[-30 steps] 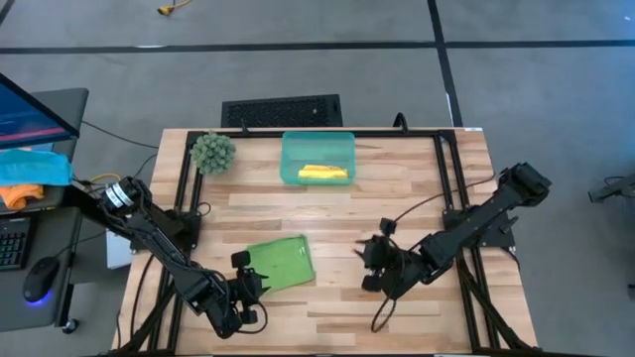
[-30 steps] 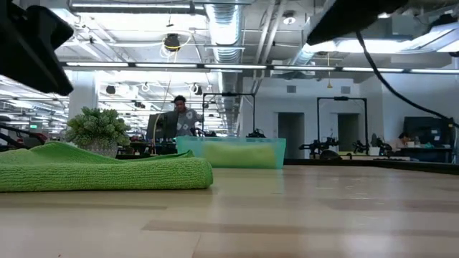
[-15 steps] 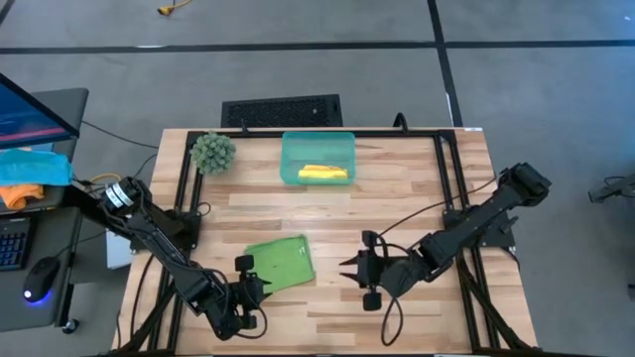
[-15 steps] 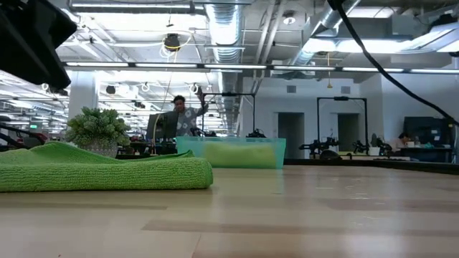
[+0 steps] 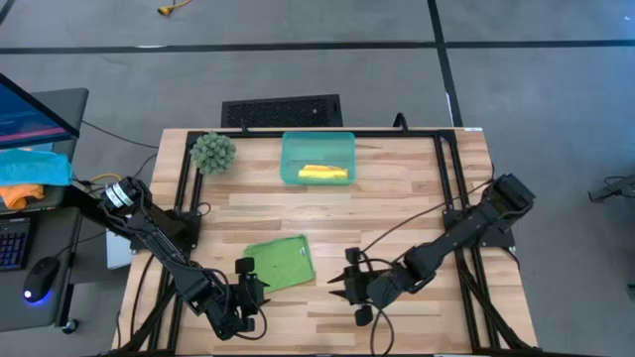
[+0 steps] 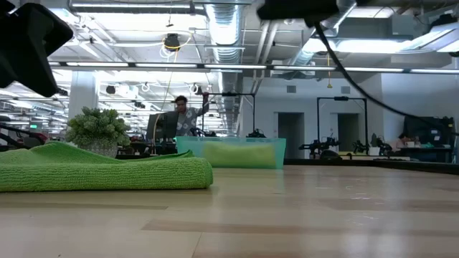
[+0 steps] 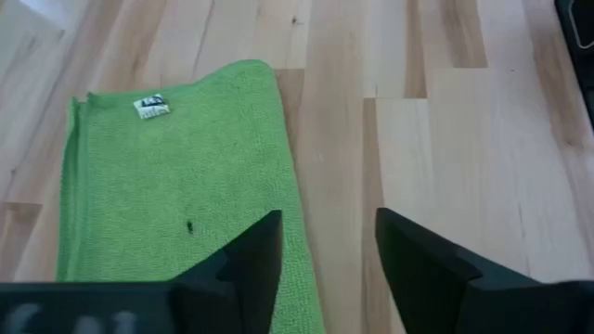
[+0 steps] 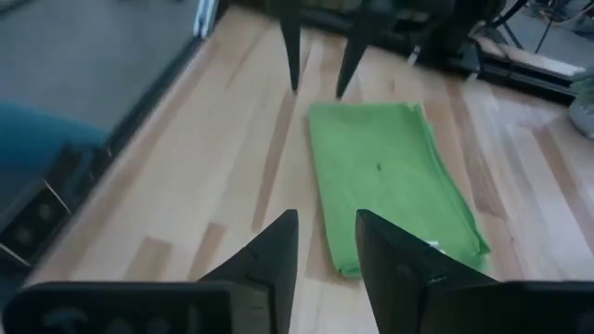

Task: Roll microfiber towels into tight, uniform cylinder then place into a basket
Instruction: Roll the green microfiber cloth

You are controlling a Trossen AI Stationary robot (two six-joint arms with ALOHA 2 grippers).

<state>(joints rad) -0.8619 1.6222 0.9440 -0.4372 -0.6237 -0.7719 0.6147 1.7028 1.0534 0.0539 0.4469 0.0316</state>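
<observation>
1. The left pincer (image 5: 245, 279) hangs over the near edge of the worktop (image 5: 397, 188), its fingers (image 7: 251, 260) parted with nothing between them.
2. The green towel (image 5: 281, 263) lies flat and folded just ahead of the left pincer – its near edge sits under the fingertips, a small white tag (image 7: 151, 107) at its far corner.
3. The right pincer (image 5: 340, 284) is just beside the towel's other side, pointing toward it; its fingers (image 8: 274, 250) stand a little apart and hold nothing.
4. The two pincers face each other across the towel – neither touches it.
5. The basket (image 5: 317, 157) sits well beyond both pincers at the far side, the yellow towel (image 5: 323, 174) inside it.
6. A fuzzy plant (image 5: 212, 152) stands beside the basket.
</observation>
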